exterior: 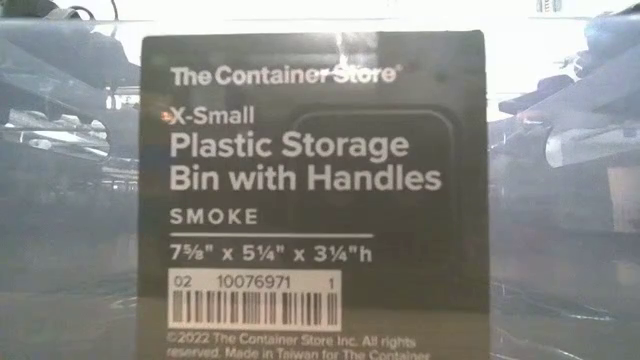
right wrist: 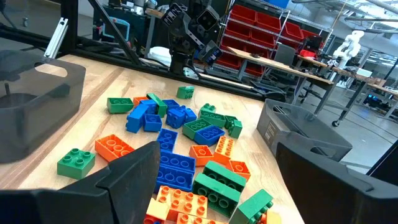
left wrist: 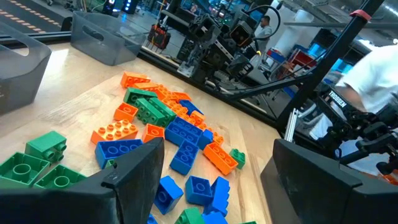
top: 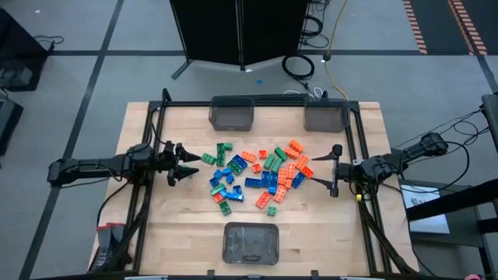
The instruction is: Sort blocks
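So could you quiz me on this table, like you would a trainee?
1. True or false: the bin at the near edge already holds blocks.
2. How many grey bins are on the table? A) two B) three C) four
3. Fill in: the left hand and right hand both stand ____ with nothing held.

Key: 1 false, it looks empty; 2 B, two at the far edge plus the near one; 3 open.

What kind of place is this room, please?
Probably a robotics lab or workshop: red plastic storage bins on racks, long workbenches, and another small white robot arm stand beyond the light wooden table.
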`<state>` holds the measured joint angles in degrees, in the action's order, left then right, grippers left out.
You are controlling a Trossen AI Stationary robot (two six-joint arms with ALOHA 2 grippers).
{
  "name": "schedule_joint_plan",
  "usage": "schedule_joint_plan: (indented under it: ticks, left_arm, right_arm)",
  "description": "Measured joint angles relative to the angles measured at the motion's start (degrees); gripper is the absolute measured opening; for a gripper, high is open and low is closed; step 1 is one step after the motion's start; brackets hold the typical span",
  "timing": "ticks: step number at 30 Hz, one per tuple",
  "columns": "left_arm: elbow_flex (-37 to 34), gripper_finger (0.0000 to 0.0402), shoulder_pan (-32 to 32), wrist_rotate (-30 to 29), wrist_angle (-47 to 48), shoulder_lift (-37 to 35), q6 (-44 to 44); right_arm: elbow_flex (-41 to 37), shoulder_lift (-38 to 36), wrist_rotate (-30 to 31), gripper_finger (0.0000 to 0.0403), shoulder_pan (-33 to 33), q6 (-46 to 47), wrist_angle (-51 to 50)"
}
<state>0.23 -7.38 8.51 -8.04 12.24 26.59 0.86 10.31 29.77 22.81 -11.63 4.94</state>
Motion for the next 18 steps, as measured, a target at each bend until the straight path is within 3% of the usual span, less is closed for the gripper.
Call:
schedule_joint_plan:
  ticks: [14,18]
  left_arm:
    - [0.0,0.0302,0.0,0.0,0.0,0.0,0.0]
    - [0.0,0.0302,0.0,0.0,0.0,0.0,0.0]
  right_arm:
    - [0.0,0.0,0.0,0.0318,0.0,0.3,0.2]
    - [0.0,0.0,0.0,0.0318,0.0,6.3,1.1]
